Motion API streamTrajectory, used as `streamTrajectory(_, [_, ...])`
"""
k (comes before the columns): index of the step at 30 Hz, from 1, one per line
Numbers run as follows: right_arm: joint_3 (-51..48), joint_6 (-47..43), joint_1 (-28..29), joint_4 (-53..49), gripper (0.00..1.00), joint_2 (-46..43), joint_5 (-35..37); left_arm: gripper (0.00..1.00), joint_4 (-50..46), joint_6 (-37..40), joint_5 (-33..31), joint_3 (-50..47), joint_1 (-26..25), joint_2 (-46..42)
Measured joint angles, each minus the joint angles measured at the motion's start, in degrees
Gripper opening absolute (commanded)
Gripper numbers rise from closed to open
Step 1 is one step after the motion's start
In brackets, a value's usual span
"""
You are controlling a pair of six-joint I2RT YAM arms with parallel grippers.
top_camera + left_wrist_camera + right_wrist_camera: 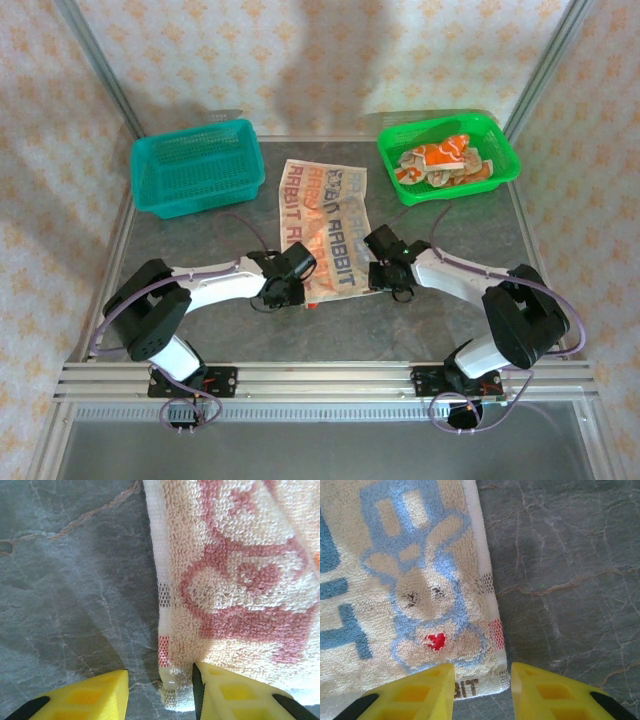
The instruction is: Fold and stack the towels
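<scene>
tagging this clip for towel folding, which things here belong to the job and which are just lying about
Job:
- lettered towel, spread on the table
- crumpled towels in the green basket
- left gripper and right gripper, open at its near corners

Lying about:
- teal basket
- the green basket itself

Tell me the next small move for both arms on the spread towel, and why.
Probably pinch the two near corners of the towel. It lies spread flat, and the left fingers and right fingers each stand open astride one near corner, with nothing gripped yet. Closing on the corners would likely ready the near edge to be lifted for the fold.
</scene>
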Motion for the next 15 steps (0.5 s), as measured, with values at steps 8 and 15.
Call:
streamTrajectory(8, [0.00, -0.63, 0.13, 0.13, 0.37, 1.92, -0.46, 0.13, -2.49, -0.68, -2.75, 0.96, -1.14, 1.01])
streamTrajectory(15, [-0.04, -0.83, 1.95, 0.15, 0.37, 3.10, 0.52, 0.08, -3.17, -1.09, -3.19, 1.79, -1.49, 1.55])
